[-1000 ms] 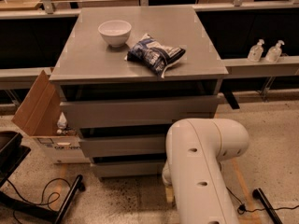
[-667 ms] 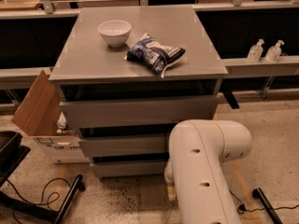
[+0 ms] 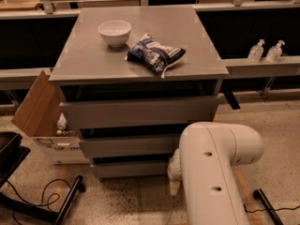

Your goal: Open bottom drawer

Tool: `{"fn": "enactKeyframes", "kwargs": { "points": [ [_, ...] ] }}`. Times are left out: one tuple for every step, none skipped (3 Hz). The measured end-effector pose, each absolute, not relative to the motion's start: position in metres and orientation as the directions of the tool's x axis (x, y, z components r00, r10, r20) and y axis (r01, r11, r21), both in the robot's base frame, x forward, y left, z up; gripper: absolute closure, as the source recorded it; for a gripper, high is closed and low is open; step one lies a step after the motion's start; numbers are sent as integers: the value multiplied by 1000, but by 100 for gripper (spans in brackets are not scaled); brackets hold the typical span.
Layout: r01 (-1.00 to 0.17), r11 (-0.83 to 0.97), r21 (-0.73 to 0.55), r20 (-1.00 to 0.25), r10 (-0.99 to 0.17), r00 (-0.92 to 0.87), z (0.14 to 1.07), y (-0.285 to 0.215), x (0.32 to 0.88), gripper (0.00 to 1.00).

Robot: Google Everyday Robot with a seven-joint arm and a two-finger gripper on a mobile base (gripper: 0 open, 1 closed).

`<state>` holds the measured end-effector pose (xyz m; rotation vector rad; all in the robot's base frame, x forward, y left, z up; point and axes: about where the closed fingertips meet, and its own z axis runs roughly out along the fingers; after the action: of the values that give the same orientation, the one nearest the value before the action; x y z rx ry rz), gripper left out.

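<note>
The grey cabinet's counter (image 3: 89,60) carries two items. A white bowl (image 3: 114,32) stands upright toward the rear left corner. A blue-and-white bag (image 3: 156,55) lies flat just beside the bowl, on the side toward the right edge, near the middle of the counter.

Three drawer fronts sit below the front edge of the counter. The bottom drawer (image 3: 131,169) is the lowest, a plain grey front just above the floor, with a dark gap between it and the middle drawer (image 3: 126,146). The top drawer (image 3: 138,111) lies above both.

The white arm (image 3: 211,172) rises in the foreground, below the front right corner of the counter, and covers the right end of the lower drawers. The gripper (image 3: 174,167) is largely hidden behind the arm, at the right end of the bottom drawer; it is parted, but it cannot be determined whether it touches the drawer.

A cardboard box (image 3: 35,109) stands on the floor beside the counter's left edge. Two bottles (image 3: 265,51) stand on a ledge beyond the right edge.
</note>
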<state>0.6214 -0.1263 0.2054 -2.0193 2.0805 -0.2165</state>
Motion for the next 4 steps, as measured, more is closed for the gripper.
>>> {"fn": "enactKeyframes", "kwargs": {
  "points": [
    [-957, 49, -286, -88, -996, -24, 203, -121, 630, 0],
    [-952, 71, -299, -122, -992, -36, 194, -112, 639, 0],
    [-949, 91, -300, -138, -989, -51, 180, -104, 646, 26],
    [-951, 97, -295, -141, -988, -57, 172, -100, 647, 49]
  ]
}}
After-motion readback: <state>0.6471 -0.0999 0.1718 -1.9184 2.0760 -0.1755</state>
